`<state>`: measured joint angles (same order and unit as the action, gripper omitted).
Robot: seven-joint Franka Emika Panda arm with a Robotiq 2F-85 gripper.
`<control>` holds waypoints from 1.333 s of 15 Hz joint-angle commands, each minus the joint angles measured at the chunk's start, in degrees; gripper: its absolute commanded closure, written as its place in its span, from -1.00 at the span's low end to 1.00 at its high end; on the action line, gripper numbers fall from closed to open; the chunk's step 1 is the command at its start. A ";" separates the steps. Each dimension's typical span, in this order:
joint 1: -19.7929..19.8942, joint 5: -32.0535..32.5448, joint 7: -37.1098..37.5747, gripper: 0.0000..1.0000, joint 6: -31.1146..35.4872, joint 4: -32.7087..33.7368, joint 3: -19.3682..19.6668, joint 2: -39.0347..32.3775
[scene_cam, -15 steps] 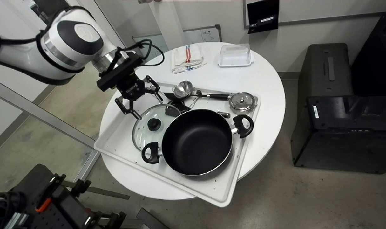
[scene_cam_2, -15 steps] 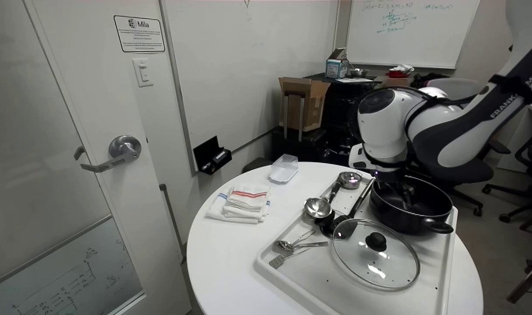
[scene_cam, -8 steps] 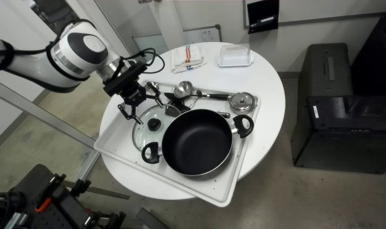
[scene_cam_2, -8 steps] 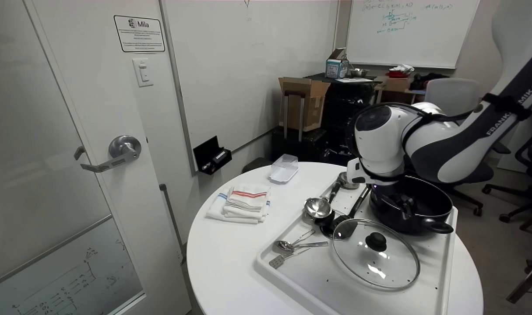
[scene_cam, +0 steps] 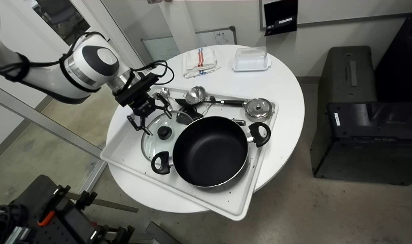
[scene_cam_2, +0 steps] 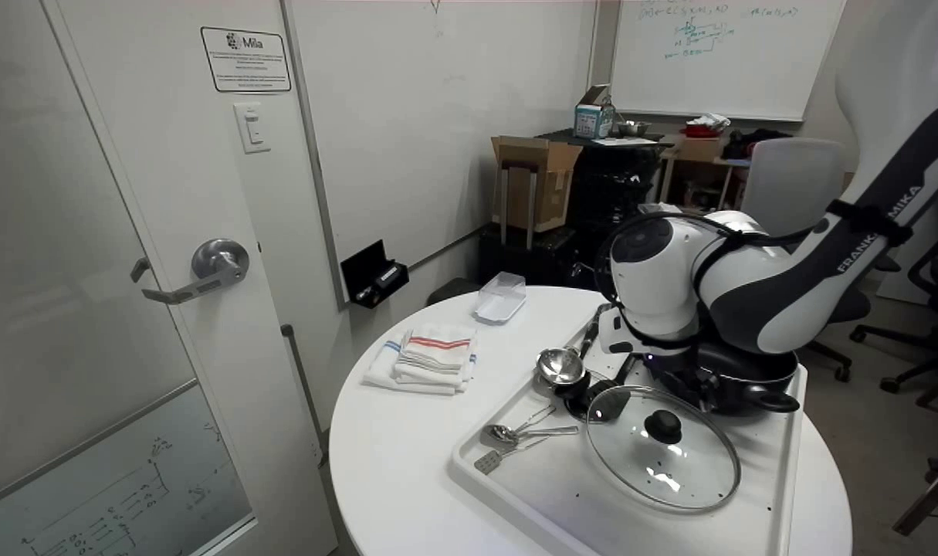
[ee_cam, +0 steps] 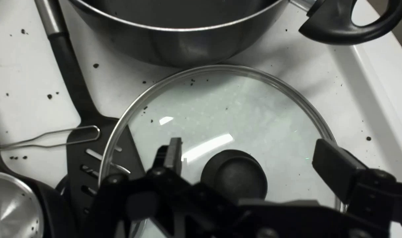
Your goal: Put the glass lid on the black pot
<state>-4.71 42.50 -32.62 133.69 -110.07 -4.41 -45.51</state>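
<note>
The glass lid [scene_cam: 153, 145] lies knob up on the tray, partly over a black slotted spatula; it also shows in an exterior view [scene_cam_2: 631, 459] and in the wrist view [ee_cam: 227, 105]. The black pot [scene_cam: 211, 152] stands right beside the lid, uncovered; it also shows in an exterior view [scene_cam_2: 758, 367] and in the wrist view [ee_cam: 177, 43]. My gripper [scene_cam: 159, 124] is open and empty above the lid. In the wrist view the lid's dark knob [ee_cam: 235, 175] appears between the open fingers [ee_cam: 252, 158], nearer the left one. The knob's lower part is hidden by the gripper.
The white tray [scene_cam: 124, 154] sits on a round white table [scene_cam: 283, 91]. The spatula [ee_cam: 68, 69], a metal strainer [scene_cam: 195, 95], a small lidded pan [scene_cam: 258, 109] and small utensils [scene_cam_2: 519, 434] lie near the lid. Folded towels [scene_cam: 200, 62] and a clear box [scene_cam: 251, 59] are farther off.
My arm has come down and moved toward the lid, and the gripper is now lower and nearer the knob. The fingers stay open. The lid and the pot have not moved.
</note>
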 commanded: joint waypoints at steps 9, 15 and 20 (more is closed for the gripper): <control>-0.84 4.57 -0.70 -1.00 7.25 6.60 0.45 -8.56; -0.69 6.10 -0.20 -0.47 8.29 5.71 0.60 -8.30; -0.72 6.74 0.10 0.28 8.55 5.46 0.74 -8.06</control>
<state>-5.22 47.38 -32.77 140.52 -104.82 -4.30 -53.34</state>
